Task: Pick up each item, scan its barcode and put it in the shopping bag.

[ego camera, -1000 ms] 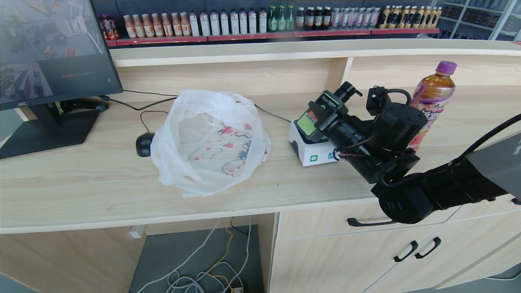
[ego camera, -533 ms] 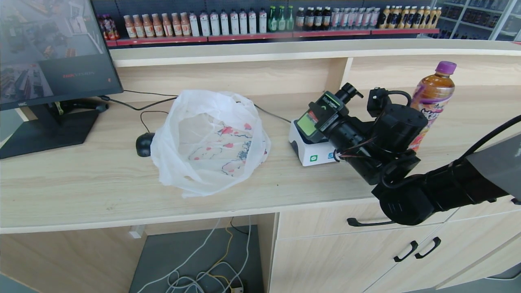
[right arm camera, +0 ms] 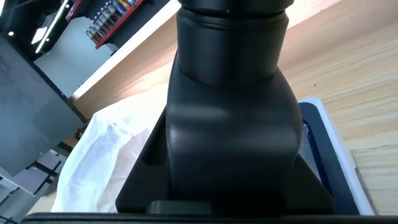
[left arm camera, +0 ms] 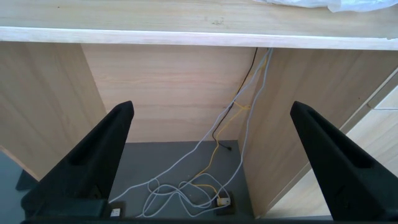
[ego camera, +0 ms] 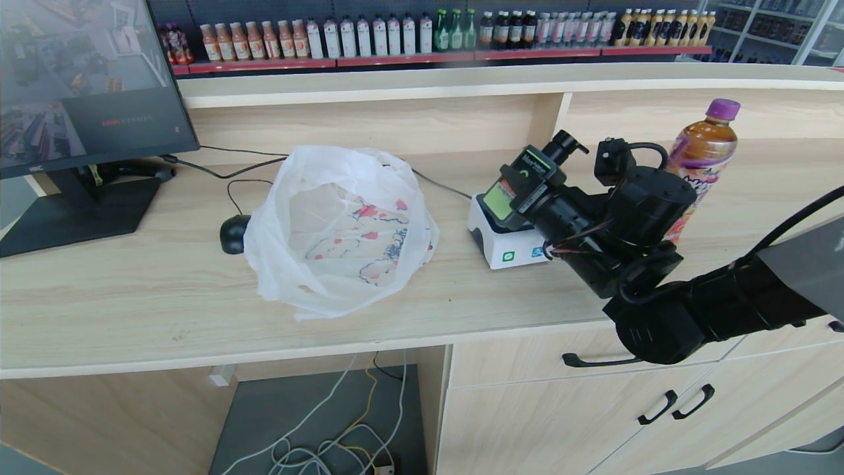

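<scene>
Nearest, below the edge of the bench [ego camera: 132, 297], the left pincer [left arm camera: 211, 155] is held with its two black fingers [left arm camera: 93, 162] spread wide, and nothing is gripped between them. Beyond it, a bundle of cables [left arm camera: 186, 193] is seen on the dark floor. On the cupboard front at the right, three black handles [ego camera: 659, 406] are counted.

Above the bench, at the end of the right arm, the right pincer [ego camera: 527, 191] is closed on one black device [right arm camera: 230, 124] with a green label. The device is held just over one white box [ego camera: 504, 249].

To the left of the box, one white shopping bag [ego camera: 339, 227] is set on the bench with its mouth open; red and blue print is seen on it. One black mouse [ego camera: 233, 234] is placed just beside its left side.

Behind the right arm, one bottle [ego camera: 699, 158] with a purple cap is stood upright on the bench, well apart from the bag and partly hidden by the arm. One monitor [ego camera: 86, 79] is placed at the far left. Farthest, a red shelf [ego camera: 395, 61] is lined with many small bottles.
</scene>
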Robot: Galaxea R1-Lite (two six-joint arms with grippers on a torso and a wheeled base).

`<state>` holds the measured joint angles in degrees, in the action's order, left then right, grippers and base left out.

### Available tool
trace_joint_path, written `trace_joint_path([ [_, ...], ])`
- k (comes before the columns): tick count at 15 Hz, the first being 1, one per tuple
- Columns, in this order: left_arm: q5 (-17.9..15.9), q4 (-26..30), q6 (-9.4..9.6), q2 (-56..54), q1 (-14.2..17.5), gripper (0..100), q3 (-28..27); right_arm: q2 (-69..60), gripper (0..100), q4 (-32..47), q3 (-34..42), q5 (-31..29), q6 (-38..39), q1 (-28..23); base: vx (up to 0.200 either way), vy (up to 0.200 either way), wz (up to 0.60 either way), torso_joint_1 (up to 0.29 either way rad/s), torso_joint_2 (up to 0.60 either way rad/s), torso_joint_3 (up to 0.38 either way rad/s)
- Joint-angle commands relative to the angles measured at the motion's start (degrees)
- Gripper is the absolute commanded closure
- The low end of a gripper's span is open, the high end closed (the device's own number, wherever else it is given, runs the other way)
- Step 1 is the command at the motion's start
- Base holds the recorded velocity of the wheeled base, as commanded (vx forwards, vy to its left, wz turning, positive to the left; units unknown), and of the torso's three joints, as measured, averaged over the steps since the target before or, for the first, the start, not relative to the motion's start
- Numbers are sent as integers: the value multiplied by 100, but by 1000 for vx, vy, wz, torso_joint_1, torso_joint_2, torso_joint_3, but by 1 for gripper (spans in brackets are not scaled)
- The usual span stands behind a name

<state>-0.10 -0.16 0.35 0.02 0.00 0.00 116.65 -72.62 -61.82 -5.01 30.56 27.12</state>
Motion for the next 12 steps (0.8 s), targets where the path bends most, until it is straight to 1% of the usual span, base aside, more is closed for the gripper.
trace_joint_path([
  [1,1,-2,0,6,0,0,0,-134,100,-147,-6,9,-121,3,0,0,0,0,0,0],
  [2,1,-2,0,6,0,0,0,-222,100,-288,-6,9,-358,30,0,0,0,0,0,0],
  [4,1,-2,0,6,0,0,0,-494,100,-323,-14,18,-815,100,0,0,0,0,0,0],
  [6,1,-2,0,6,0,0,0,-688,100,-455,126,18,-1281,179,0,0,0,0,0,0],
  [9,1,-2,0,6,0,0,0,-846,100,-938,627,26,-2081,267,0,0,0,0,0,0],
  [11,1,-2,0,6,0,0,0,-907,100,-1202,926,35,-2415,276,0,0,0,0,0,0],
  [12,1,-2,0,6,0,0,0,-916,100,-1553,1383,26,-2608,276,0,0,0,0,0,0],
])
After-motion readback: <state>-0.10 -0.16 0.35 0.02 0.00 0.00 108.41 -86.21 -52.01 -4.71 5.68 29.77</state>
